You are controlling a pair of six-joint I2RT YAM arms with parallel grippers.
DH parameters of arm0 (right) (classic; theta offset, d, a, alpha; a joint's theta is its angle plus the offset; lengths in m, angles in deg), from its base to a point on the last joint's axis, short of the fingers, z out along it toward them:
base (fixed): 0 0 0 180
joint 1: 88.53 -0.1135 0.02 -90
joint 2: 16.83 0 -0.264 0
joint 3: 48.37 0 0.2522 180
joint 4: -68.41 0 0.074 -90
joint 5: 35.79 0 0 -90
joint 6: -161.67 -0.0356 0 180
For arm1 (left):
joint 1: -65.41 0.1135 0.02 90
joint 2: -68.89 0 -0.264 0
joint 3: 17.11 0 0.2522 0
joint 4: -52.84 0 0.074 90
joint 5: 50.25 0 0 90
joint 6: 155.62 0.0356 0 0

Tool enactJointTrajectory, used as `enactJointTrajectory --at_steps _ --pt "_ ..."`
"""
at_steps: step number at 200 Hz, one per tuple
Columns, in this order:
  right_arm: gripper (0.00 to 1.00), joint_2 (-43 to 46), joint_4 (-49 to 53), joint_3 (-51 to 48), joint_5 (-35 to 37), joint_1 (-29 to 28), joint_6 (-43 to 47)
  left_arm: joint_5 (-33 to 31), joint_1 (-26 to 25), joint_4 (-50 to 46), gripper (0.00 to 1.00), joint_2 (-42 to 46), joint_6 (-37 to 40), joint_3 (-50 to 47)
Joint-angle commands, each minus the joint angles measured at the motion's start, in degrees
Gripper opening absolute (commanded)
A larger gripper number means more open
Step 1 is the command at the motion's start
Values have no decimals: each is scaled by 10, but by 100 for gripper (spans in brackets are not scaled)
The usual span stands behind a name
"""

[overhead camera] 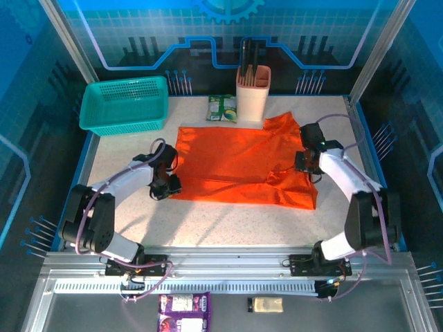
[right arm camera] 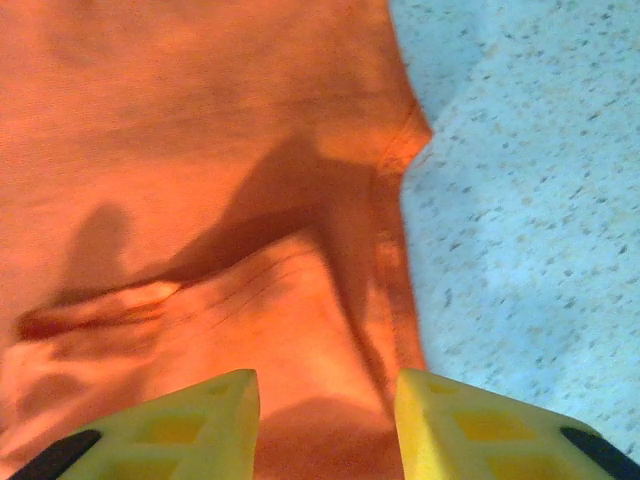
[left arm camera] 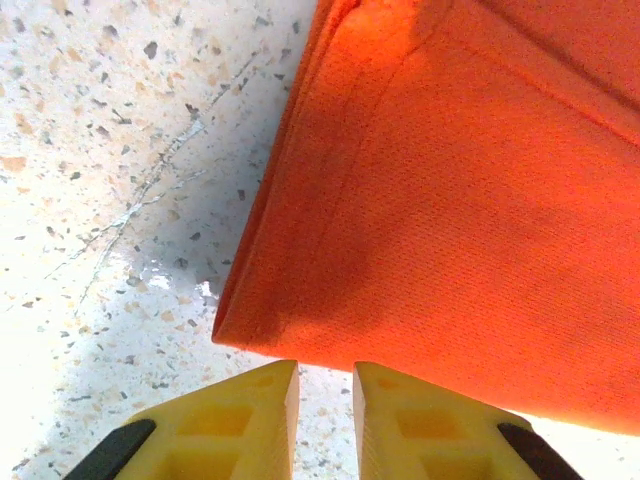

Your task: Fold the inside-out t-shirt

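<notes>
The inside-out t-shirt (overhead camera: pixel 235 162) lies spread flat and orange across the middle of the speckled table (overhead camera: pixel 228 225), with a sleeve poking out at the far right. My left gripper (overhead camera: pixel 166 188) sits at the shirt's near-left corner. In the left wrist view its yellow fingers (left arm camera: pixel 250 420) stand a narrow gap apart over bare table, and the left gripper (left arm camera: pixel 325 368) stops just short of the shirt's folded corner (left arm camera: pixel 460 200). My right gripper (overhead camera: pixel 304 164) hovers over the shirt's right side. In the right wrist view the right gripper (right arm camera: pixel 325 375) is open above wrinkled cloth (right arm camera: pixel 200 150) near a hem.
A teal mesh basket (overhead camera: pixel 124 104) stands at the far left. A beige holder (overhead camera: pixel 252 93) with dark utensils and a green packet (overhead camera: pixel 222 108) sit at the back, close to the shirt's far edge. Bare table runs along the front of the shirt.
</notes>
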Motion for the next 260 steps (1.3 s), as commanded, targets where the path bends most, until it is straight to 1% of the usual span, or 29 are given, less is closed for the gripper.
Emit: enactJointTrajectory --at_steps 1,16,29,41,50,69,88,101,131,152,179,202,221,240,260 --pt "43 41 4 -60 -165 20 -33 11 2 -7 22 15 -7 23" --pt "44 48 -33 -104 -253 41 -46 24 -1 6 22 1 -2 32" --pt "46 40 -72 -134 -313 57 -56 31 -4 8 21 -24 3 43" --pt "47 26 -105 -153 -350 72 -64 34 -5 11 20 -45 4 44" --pt "48 12 -121 -161 -358 84 -67 34 -5 16 20 -55 3 39" --pt "50 -16 -136 -173 -338 116 -71 29 0 22 20 -65 -1 20" --pt "51 -31 -128 -171 -300 146 -72 25 7 31 20 -61 -7 -9" --pt "51 -32 -115 -164 -278 157 -70 24 11 36 20 -56 -10 -28" --pt "49 -2 -88 -134 -284 150 -41 32 12 43 19 -38 -14 -43" --pt "48 9 -41 -89 -239 127 -7 51 10 43 20 -7 -16 -29" --pt "46 -17 -3 -31 -172 100 26 53 -23 19 23 7 -8 40" --pt "44 -57 18 14 -132 86 47 62 -66 27 24 -17 -9 108" --pt "44 -87 21 41 -106 81 59 76 -105 48 25 -66 -9 164" --pt "42 -118 18 58 -93 81 66 87 -148 52 26 -133 -2 242" --pt "40 -150 9 71 -105 82 71 92 -189 52 26 -211 13 328"
